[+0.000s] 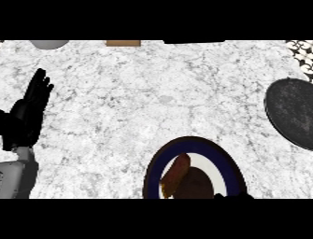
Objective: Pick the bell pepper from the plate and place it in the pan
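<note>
At bottom edge of marble counter (159,93): plate (160,161), navy rim, white ring, dark brown centre, with brown-orange bell pepper (176,173) lying on its left half. Pan (302,114), dark and round, right of and above plate, well apart. My left hand (22,114) far left of plate, fingers straight, upright, resting. My right hand (233,196) just a dark sliver at plate's lower right; cannot tell its state.

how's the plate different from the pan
The plate has a dark blue rim around a white ring and a dark brown centre; the pan is plain dark grey all over. The plate carries a brownish bell pepper; the pan holds nothing. The plate sits at the lower edge of the view, the pan at the right edge. Both are round and rest on the marble counter.
</note>
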